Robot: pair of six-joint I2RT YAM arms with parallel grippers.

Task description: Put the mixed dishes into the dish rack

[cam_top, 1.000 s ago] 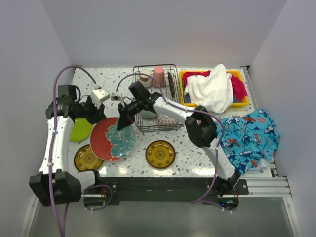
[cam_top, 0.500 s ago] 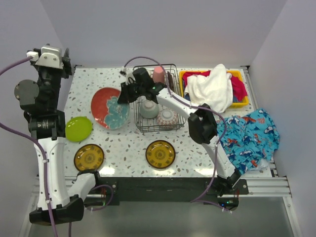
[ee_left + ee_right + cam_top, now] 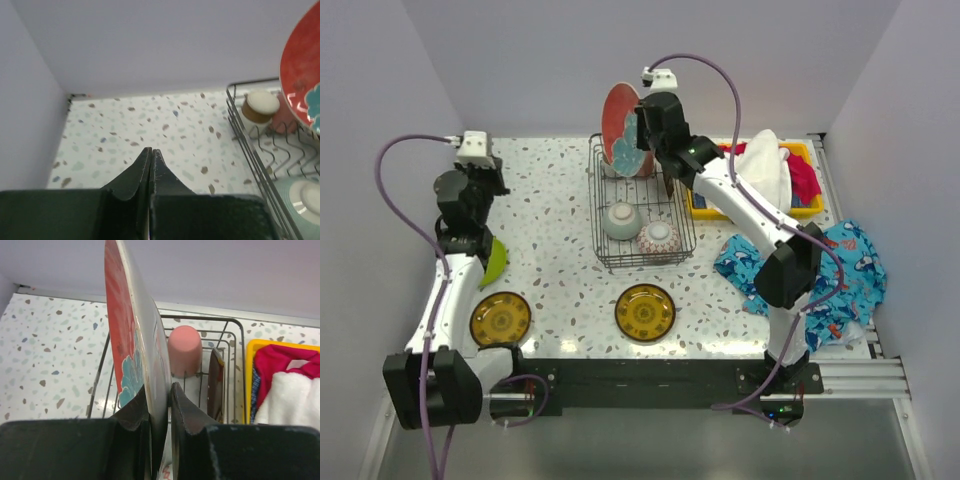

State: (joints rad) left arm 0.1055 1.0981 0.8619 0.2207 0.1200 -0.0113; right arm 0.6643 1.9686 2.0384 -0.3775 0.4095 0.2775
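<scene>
The right gripper pinches the rim of the red plate between its two fingers, with only the thickness of the plate between them. The plate stands upright on its edge, its red face turned to the left of the frame. In the top view it is at the upper middle, over the back part of the dish rack, so the wires lie straight below it, beside the pink cup. The next move is probably downward. The left gripper is closed and empty, well apart at the left.
</scene>
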